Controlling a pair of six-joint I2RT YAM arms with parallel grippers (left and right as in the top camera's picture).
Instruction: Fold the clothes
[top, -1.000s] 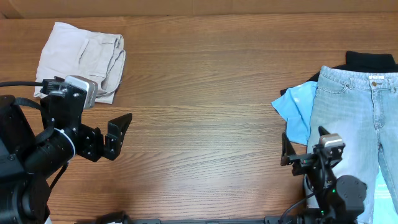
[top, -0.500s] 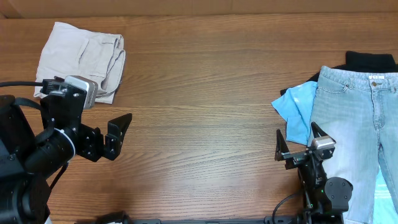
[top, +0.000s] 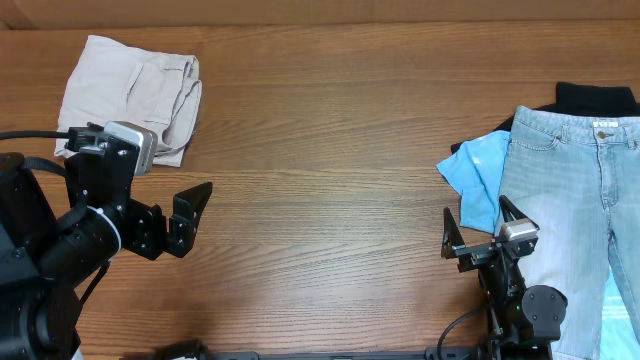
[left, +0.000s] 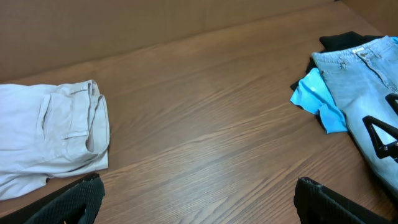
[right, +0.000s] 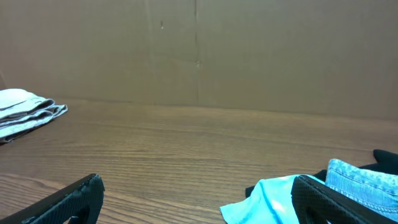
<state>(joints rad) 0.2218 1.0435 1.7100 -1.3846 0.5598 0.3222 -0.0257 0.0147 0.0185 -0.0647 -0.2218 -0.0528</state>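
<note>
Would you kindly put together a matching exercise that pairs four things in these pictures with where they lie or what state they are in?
Column one:
1. beige trousers
2. denim jeans
3. sky-blue top
4. left gripper

Column two:
A. open, holding nothing
B. folded, at the far left
C. spread flat on the right
D. partly covered by another garment

Pairs: 1-B, 2-C, 3-D, 4-A
</note>
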